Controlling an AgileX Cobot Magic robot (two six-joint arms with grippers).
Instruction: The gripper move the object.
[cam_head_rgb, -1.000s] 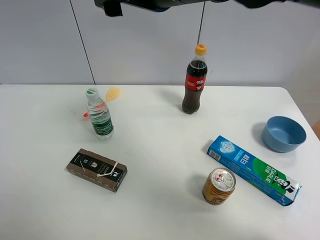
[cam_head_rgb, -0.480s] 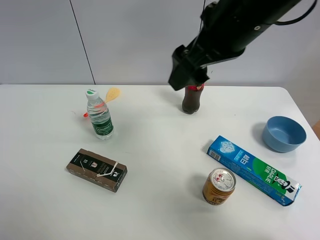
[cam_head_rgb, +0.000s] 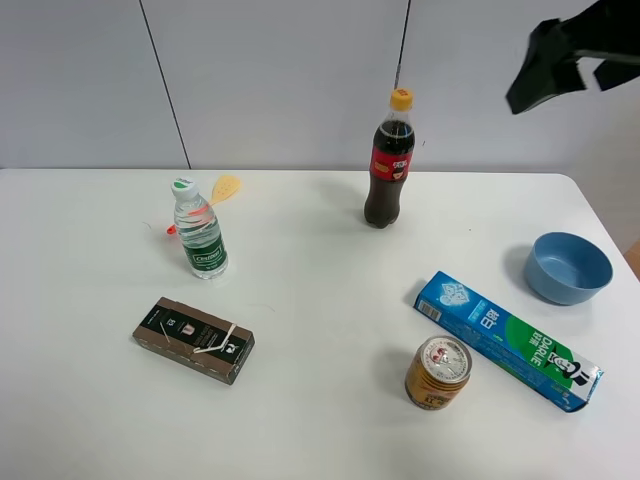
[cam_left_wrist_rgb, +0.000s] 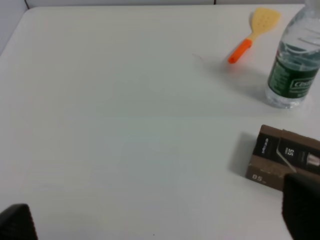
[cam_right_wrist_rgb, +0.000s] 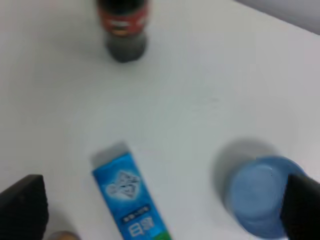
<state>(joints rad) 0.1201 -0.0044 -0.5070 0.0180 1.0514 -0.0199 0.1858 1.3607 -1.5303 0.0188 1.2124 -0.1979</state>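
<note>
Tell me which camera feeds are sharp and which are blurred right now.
Exterior high view: sharp, with even light and soft shadows; the label on the water bottle is crisp. Left wrist view: mostly clear, the brown box slightly soft. Right wrist view: blurred throughout; the cola bottle, toothpaste box and blue bowl are all smeared.

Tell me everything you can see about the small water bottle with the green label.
The water bottle is small, clear plastic, with a dark green label and a white and green cap. It stands upright, capped, on the white table, left of centre. A yellow spatula with an orange handle lies just behind it and a brown box lies in front. No end effector touches it.
</note>
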